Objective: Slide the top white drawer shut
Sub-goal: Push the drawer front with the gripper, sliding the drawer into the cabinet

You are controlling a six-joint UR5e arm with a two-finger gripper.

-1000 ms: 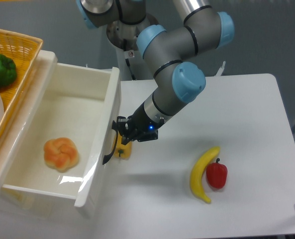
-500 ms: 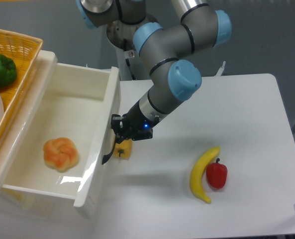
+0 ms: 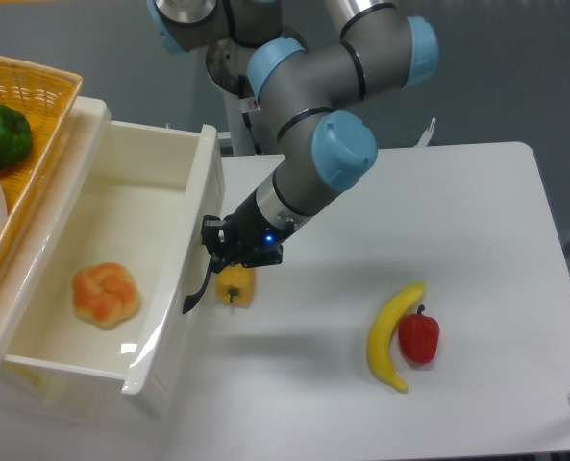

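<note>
Progress since a second ago: glossy white plastic top drawer (image 3: 131, 240) at nine o'clock, nudged leftward yet wide open, black claw (image 3: 219, 252) pressed beside curved black handle (image 3: 200, 285), jaw spread impossible to tell, more pushing needed.

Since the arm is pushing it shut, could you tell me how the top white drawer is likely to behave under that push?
The top white drawer looks like rigid glossy plastic, so it probably slides rather than flexes. It holds only a bun, so it is likely light. The gripper presses near the middle of its front, so it might not skew much.
</note>
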